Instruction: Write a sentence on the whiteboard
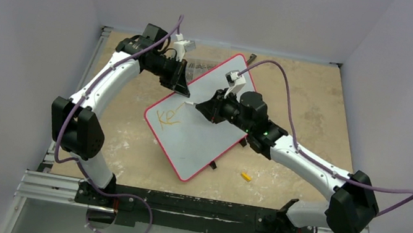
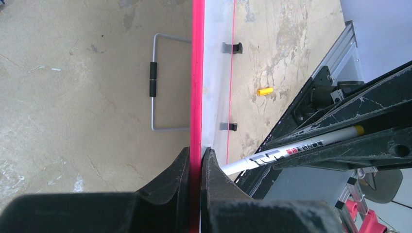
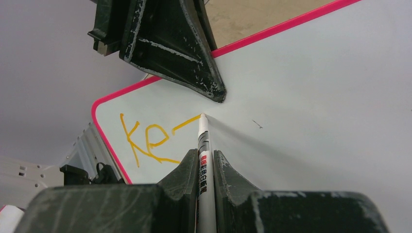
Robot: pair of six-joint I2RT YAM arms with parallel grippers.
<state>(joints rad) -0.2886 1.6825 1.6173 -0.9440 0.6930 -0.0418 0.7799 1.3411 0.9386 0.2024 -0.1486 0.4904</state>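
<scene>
A whiteboard (image 1: 202, 128) with a thin red frame lies at an angle in the middle of a tan, scuffed counter (image 1: 312, 102). One rounded corner of the board points toward the arm bases.

The left claw (image 2: 196, 151) is closed narrowly on the whiteboard's red frame, partway along the far left edge. One finger is pressed to each face of the board. From the left wrist camera the board appears edge-on as a bright red line running away from the fingers.

The right claw (image 3: 201, 154) hangs over the whiteboard's upper half, just beside the left claw. It is clamped tight on a slim white marker pen (image 3: 203, 138), whose barrel carries red and black print. The pen juts forward between the fingers, and its tip touches the whiteboard's surface.

The sentence (image 3: 145, 138) is only begun. Orange letters "Ke" sit near the whiteboard's left corner, followed by a short slanted stroke. The pen tip rests at the end of that stroke. The rest of the board's pale grey-white surface is bare except for one tiny dark mark to the right of the pen.

Two small black feet (image 2: 232, 47) stick out along the whiteboard's near right edge. A small yellow pen cap (image 1: 246, 176) lies on the counter just off that edge. In the left wrist view, a bent wire stand (image 2: 154, 82) with a black sleeve shows on the opposite side of the board's edge from the feet.
</scene>
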